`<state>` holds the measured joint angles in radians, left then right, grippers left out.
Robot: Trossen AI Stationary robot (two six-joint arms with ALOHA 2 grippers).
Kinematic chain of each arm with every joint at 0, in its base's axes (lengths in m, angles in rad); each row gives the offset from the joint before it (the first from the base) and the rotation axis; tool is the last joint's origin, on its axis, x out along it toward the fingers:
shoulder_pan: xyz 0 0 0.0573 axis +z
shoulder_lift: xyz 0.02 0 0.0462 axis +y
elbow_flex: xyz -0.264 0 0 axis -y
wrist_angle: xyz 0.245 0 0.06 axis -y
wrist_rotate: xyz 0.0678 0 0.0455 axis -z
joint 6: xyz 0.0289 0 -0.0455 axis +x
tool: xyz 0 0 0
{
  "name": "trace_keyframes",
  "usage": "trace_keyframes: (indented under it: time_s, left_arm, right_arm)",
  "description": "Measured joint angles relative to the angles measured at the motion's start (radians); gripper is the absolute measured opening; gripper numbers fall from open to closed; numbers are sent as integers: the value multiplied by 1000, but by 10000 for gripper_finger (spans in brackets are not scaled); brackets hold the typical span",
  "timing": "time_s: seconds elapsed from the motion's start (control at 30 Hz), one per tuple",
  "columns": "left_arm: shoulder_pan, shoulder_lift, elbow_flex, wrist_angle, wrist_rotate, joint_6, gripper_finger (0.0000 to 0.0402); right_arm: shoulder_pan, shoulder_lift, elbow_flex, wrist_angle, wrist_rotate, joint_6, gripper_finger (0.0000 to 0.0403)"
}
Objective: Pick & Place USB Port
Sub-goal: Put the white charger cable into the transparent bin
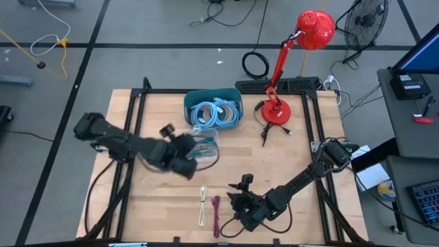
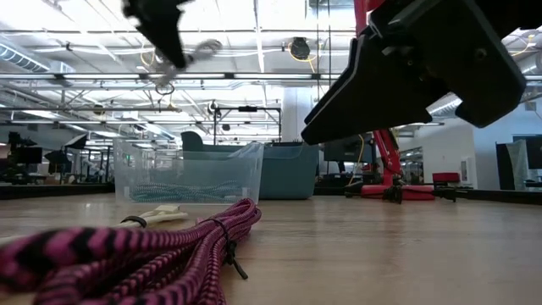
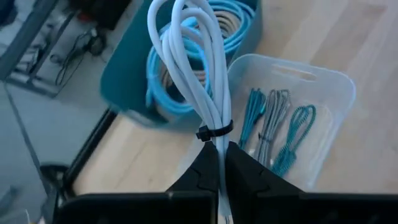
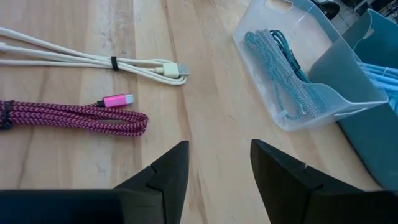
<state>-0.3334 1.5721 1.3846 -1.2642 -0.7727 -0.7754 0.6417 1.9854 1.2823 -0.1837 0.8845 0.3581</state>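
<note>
My left gripper [image 3: 221, 165] is shut on a white tied cable bundle [image 3: 193, 56], up in the air beside the clear bin [image 1: 208, 146], which holds teal cables [image 3: 292, 134]. The teal bin [image 1: 214, 110] behind it holds light-blue cables. My right gripper [image 4: 214, 165] is open and low over the table's near part, touching nothing. A cream-white cable [image 4: 93, 61] and a pink braided cable [image 4: 74, 118] lie flat on the wood [image 1: 203, 206] beside it. The low view shows the pink cable [image 2: 127, 254] close up in front. My left gripper pinches the white cable bundle between its two fingers, just behind the black tie [image 3: 214, 132] that binds the strands. The looped strands [image 3: 186, 37] stick out past the fingertips. The bundle is lifted clear of the table [image 2: 190, 55].
A red desk lamp [image 1: 278, 106] stands on the table's far right part, with a dark power strip [image 1: 274, 86] along the far edge. Bare wood lies between the bins and the two loose cables. Black frame rails [image 1: 137, 110] run along the table's sides.
</note>
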Motion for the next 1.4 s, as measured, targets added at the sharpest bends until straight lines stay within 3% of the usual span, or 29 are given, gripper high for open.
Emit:
trace_keyframes:
  time_s: [0.17,0.5,1.0,1.27,1.4]
  left_arm:
    - [96,13,-74,287,93,294,8]
    - [140,11,-321,617,356,429,8]
    - [146,12,-345,625,529,459,9]
    - [145,12,-345,625,509,455,11]
    - [145,12,-345,625,509,452,35]
  right_arm:
    - [16,0,0,-11,0,29,161]
    - [31,0,0,-19,1,81,159]
    - [31,0,0,-18,2,102,157]
    - [33,0,0,-18,2,99,157]
    - [33,0,0,-18,2,98,155]
